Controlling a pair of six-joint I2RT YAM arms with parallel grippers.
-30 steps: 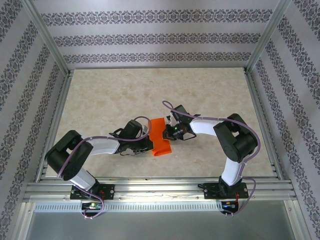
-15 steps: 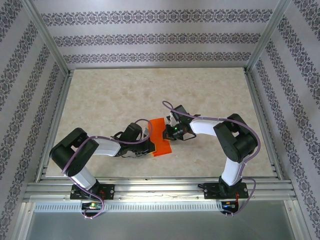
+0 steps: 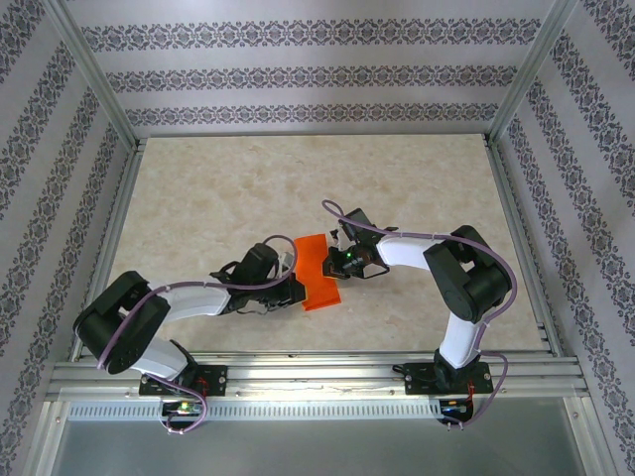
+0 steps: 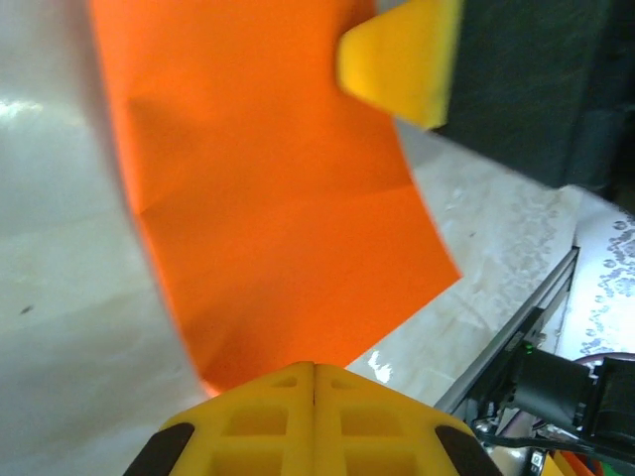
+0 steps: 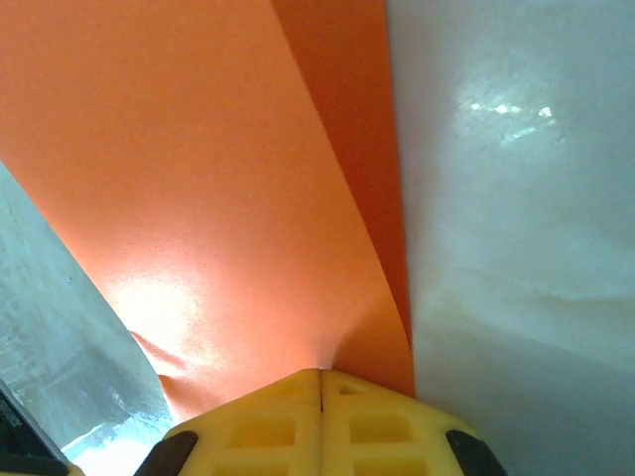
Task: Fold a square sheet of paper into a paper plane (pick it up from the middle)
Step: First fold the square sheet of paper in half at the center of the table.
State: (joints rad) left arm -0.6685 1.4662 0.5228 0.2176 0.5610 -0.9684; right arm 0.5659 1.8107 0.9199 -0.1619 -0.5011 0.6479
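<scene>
The square sheet of paper (image 3: 317, 274), bright orange and doubled into a long strip, lies slanted on the table between my two arms. My right gripper (image 3: 336, 265) comes in from the right and is shut on the sheet's right edge. In the right wrist view the sheet of paper (image 5: 218, 178) puckers into the closed tips of the right gripper (image 5: 320, 373), and a folded layer shows along its right side. My left gripper (image 3: 296, 290) is shut, its tips (image 4: 315, 367) at the near edge of the sheet (image 4: 268, 218). The right gripper's yellow finger (image 4: 397, 59) meets the sheet about midway along its length.
The pale marbled table (image 3: 298, 188) stretches far behind the arms. Aluminium rails (image 3: 317, 367) border it at the front and sides, and patterned walls (image 3: 317, 79) close in the cell.
The left arm's elbow has swung down and to the left, and its gripper stays at the paper's left edge. The sheet has shifted slightly. The right arm holds still.
</scene>
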